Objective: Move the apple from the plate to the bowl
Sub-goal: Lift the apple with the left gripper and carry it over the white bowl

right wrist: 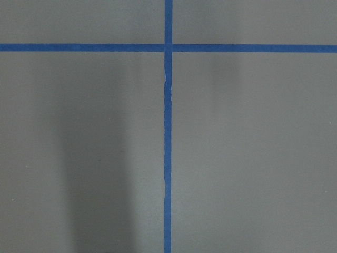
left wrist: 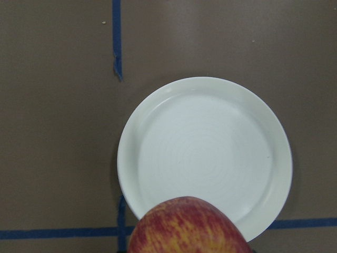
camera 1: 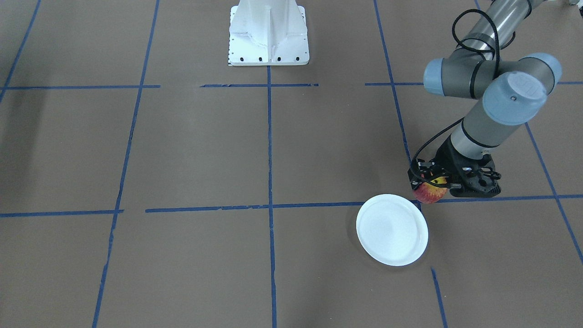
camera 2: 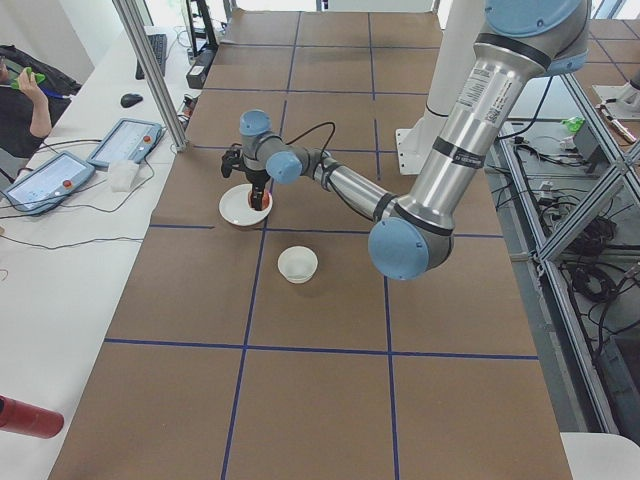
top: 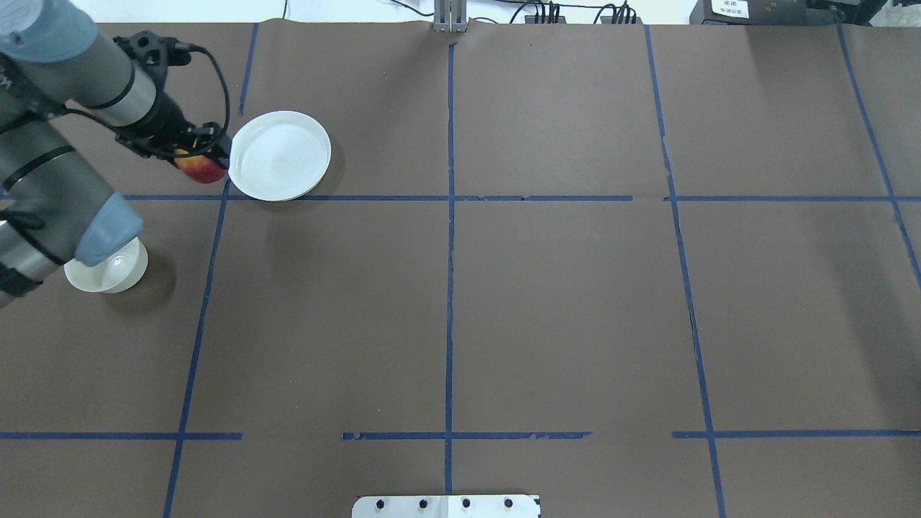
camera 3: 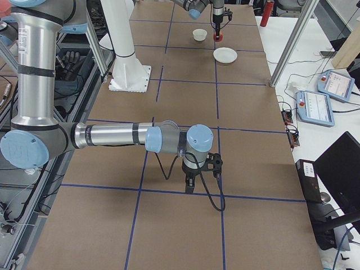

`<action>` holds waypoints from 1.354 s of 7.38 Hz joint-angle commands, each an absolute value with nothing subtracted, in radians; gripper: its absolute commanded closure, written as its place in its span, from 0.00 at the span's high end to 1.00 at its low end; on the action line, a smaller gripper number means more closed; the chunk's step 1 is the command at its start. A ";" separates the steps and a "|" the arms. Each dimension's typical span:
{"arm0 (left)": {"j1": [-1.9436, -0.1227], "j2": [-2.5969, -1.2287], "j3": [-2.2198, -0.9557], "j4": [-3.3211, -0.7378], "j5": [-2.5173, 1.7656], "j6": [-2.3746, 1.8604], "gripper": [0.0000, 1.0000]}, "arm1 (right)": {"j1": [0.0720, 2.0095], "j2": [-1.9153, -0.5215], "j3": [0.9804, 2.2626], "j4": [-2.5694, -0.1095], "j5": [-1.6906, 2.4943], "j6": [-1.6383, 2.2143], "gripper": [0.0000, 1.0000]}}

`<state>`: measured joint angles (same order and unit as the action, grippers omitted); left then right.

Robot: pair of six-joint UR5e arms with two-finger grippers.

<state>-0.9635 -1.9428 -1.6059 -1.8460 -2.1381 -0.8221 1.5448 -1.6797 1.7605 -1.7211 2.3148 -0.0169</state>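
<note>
Near the table's far left corner, the left gripper (camera 1: 432, 184) pinched the apple (camera 1: 429, 193), held just beside the empty plate (camera 1: 391, 230). Carrying it to the bowl (top: 115, 277) by the left edge and releasing remained. The right gripper's state could not be told.

In the overhead view, the bowl (top: 108, 279) is partly covered by the elbow of the left arm (top: 43, 180). In the left wrist view, the apple (left wrist: 189, 226) is cut off by the bottom edge. In the front-facing view, its top is hidden inside the left gripper (camera 1: 432, 183). The right gripper (camera 3: 202, 181) is seen only from the side, so how its jaws stand cannot be judged.
</note>
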 commanded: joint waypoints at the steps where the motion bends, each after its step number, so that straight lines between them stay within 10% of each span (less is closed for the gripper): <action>1: -0.969 -1.669 -1.734 -1.986 -2.141 -0.810 0.13 | 1.545 -1.680 1.761 -1.721 2.315 -0.015 1.00; 10: -0.959 -1.560 -1.712 -2.054 -2.141 -0.818 0.14 | 1.545 -1.680 1.761 -1.721 2.315 -0.015 1.00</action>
<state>-0.9599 -1.5553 -1.7199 -2.0421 -2.1396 -0.8134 1.5448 -1.6797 1.7607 -1.7211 2.3148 -0.0164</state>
